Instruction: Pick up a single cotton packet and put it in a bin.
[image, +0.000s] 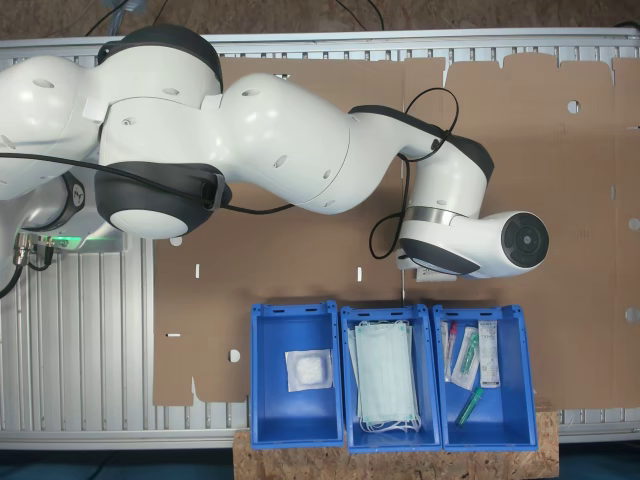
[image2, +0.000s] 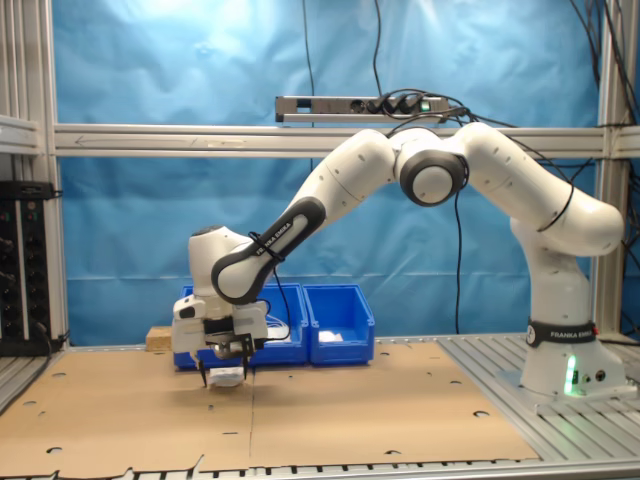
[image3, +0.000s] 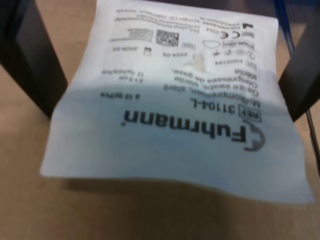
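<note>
Three blue bins sit in a row at the cardboard sheet's (image: 560, 180) edge in the first exterior view: the bin (image: 268, 380) at the first exterior view's left has a white pad (image: 308, 369) inside, the middle bin (image: 349, 330) holds pale green face masks (image: 385, 375), and the third bin (image: 518, 380) holds syringes and tubes. In the second exterior view the white arm (image2: 330, 190) bends down in front of the bins, its gripper (image2: 226, 372) just above the cardboard. In the wrist view the two dark fingers (image3: 35, 55) are open around the cotton packet (image3: 180, 105), a white printed square lying on the cardboard.
</note>
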